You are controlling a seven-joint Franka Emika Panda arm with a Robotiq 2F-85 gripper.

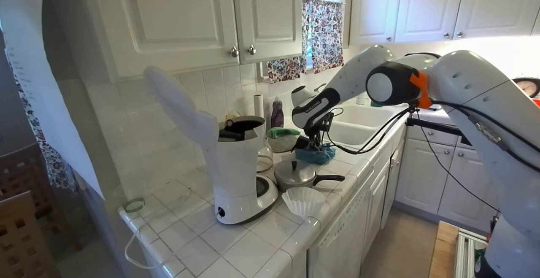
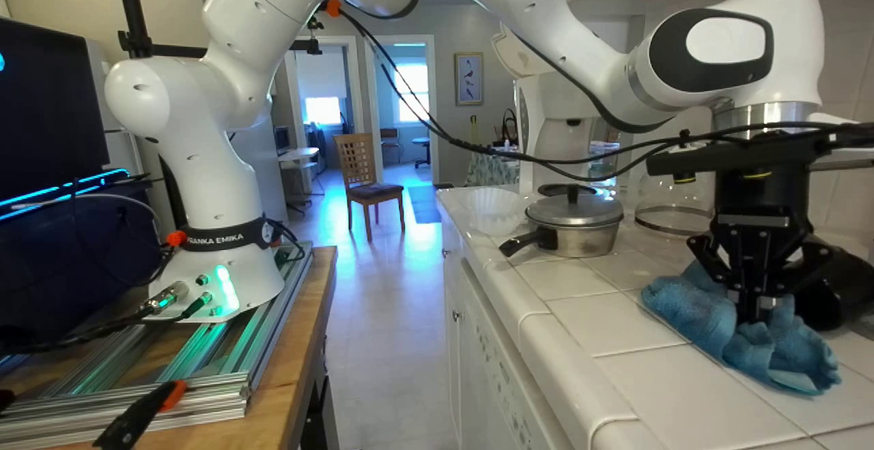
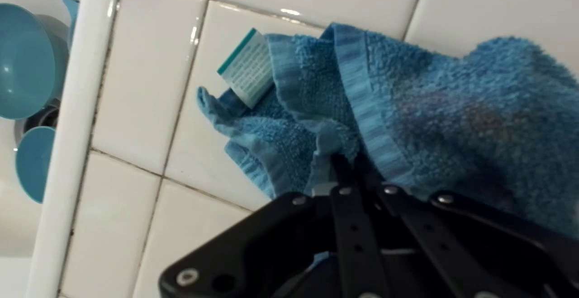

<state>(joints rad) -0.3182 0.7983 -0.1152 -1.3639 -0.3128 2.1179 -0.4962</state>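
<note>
Pinching, with jaws drawn tight together, a gathered fold of the crumpled blue terry-cloth towel, resting on the glossy white-tiled tabletop. Probably light, limp, unbreakable, hardly slippery; best held by a thick bunched fold.

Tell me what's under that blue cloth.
The blue cloth lies on white tiles, which show around it; a printed label sticks out at one edge. Anything else beneath its folds is covered; the claw also blocks part of it in the wrist view.
</note>
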